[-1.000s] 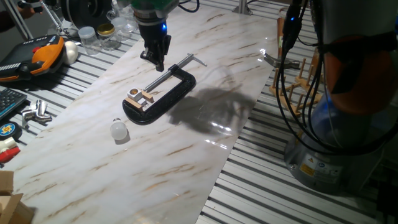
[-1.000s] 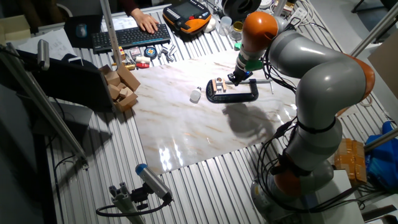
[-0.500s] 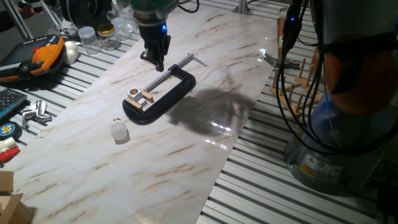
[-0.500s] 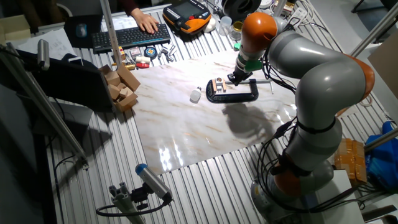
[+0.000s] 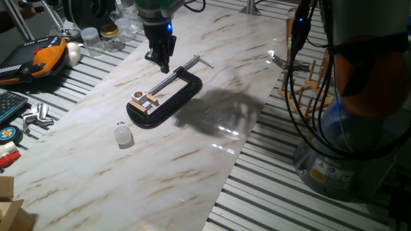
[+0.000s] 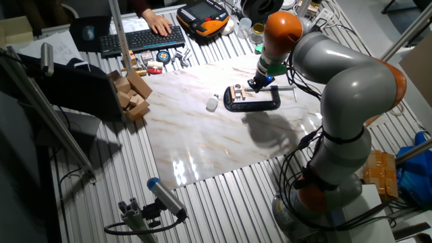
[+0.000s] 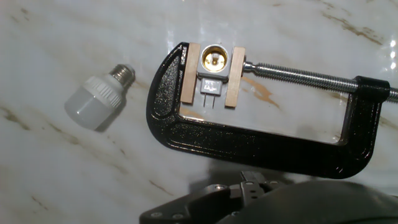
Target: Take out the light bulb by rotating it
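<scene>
Frosted white plastic, the light bulb (image 7: 98, 98) lies on its side on the marble tabletop (image 5: 192, 167), already out of the socket (image 7: 214, 61) clamped in the black C-clamp (image 7: 261, 134) just beside it, toward the tabletop's near-left edge in one fixed view. I judge it light, smooth and prone to roll; I'd grip across the round body, gently. My gripper (image 5: 162, 62) hovers above the clamp's screw; I cannot tell the jaw state.

Below me a black iron C-clamp (image 7: 261, 146) lies flat on marble tabletop (image 7: 74, 186), pinching a white socket between two tan wooden blocks.
</scene>
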Robot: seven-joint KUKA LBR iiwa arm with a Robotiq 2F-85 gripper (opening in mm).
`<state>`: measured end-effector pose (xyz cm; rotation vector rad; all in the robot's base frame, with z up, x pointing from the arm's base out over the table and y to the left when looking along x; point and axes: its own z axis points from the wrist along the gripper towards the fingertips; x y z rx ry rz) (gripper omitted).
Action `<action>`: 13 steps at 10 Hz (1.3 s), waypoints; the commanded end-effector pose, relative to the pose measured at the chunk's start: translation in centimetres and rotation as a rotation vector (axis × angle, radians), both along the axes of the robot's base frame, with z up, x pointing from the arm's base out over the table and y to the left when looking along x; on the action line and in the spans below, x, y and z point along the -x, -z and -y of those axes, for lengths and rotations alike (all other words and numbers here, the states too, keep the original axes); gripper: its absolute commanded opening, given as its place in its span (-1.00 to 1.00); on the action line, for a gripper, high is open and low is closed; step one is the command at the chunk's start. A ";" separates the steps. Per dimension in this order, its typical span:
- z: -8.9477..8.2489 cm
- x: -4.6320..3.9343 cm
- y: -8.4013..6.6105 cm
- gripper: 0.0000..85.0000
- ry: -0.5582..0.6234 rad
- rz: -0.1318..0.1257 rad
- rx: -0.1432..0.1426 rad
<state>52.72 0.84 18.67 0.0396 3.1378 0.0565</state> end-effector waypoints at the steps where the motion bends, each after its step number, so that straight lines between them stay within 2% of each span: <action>1: 0.0 0.00 0.0 -1.00 0.013 -0.001 -0.007; 5: -0.1 0.00 0.0 -1.00 -0.001 0.008 -0.013; 9: 0.0 0.05 0.0 -1.00 -0.041 0.015 -0.004; 10: 0.0 0.07 0.0 -1.00 -0.050 0.017 0.007; 13: 0.0 0.07 0.0 -1.00 -0.045 0.018 0.010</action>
